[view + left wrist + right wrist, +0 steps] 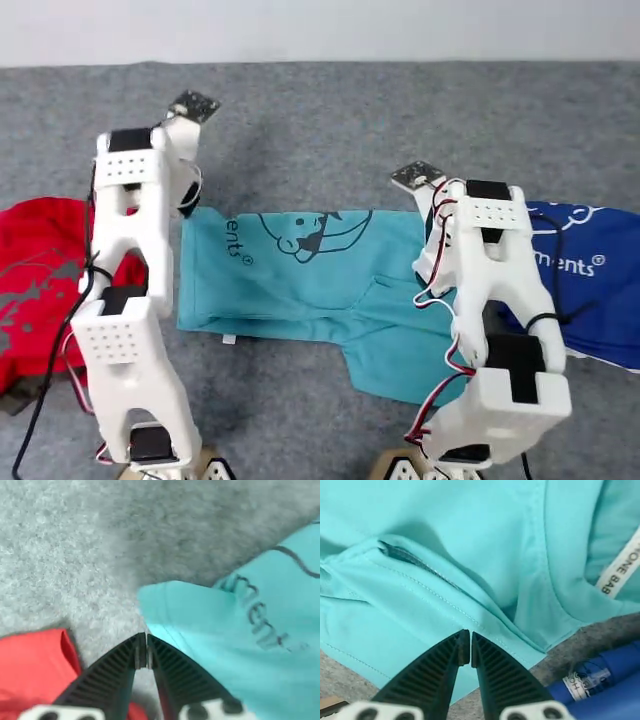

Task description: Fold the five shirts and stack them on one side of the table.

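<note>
Looks like a robotics lab bench: grey felt-covered table (330, 120) beneath the left claw (146, 652), plain white wall (320, 30) beyond it.

I read teal shirt (300, 280): smooth matt cloth | table cover (400, 110): rough grey felt | left gripper (146, 650): ribbed black plastic

Left arm (135, 230) and right arm (495, 280): white printed shells, black servos, dotted panels, red/white/black cables. Black ribbed fingers (110, 672), white mounts with dark holes behind the fingers.
</note>
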Motion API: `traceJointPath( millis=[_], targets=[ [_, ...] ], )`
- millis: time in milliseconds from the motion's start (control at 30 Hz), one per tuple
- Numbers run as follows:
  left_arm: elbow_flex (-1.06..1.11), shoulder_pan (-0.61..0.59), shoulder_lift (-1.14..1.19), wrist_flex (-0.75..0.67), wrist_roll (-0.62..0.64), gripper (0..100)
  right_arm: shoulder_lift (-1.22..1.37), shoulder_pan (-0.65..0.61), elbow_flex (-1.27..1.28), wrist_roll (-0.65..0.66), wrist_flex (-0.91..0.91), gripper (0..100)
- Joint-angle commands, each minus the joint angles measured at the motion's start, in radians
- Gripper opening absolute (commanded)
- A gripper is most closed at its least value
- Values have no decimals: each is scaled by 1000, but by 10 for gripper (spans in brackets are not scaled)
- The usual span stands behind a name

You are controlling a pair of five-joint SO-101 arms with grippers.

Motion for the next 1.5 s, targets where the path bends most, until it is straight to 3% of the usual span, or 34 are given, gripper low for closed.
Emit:
traceJointPath(
  millis=[0, 100, 367, 533, 833, 1133, 1367, 1467],
  targets=[
    [-127, 9, -5, 100, -38, 6, -13, 5, -80, -6, -10, 9],
    [-137, 23, -2, 66, -34, 6, -2, 5, -140, -9, -61, 9],
    [-44, 63, 114, -55, -34, 6, 53, 4, -155, -12, -417, 9],
    [-77, 25, 193, -49, -32, 6, 199, 31, -178, -6, -467, 9],
    [-248, -61, 213, 35, -32, 6, 414, 160, -503, -6, -242, 9],
    [-529, 11, 212, 218, -32, 6, 418, 76, -813, -12, 85, 9],
    [-409, 97, 86, 216, -20, 6, 418, 8, -1028, -14, 403, 9],
    [-291, 147, 9, 215, -20, 6, 400, 22, -1042, -57, 429, 9]
  ],
)
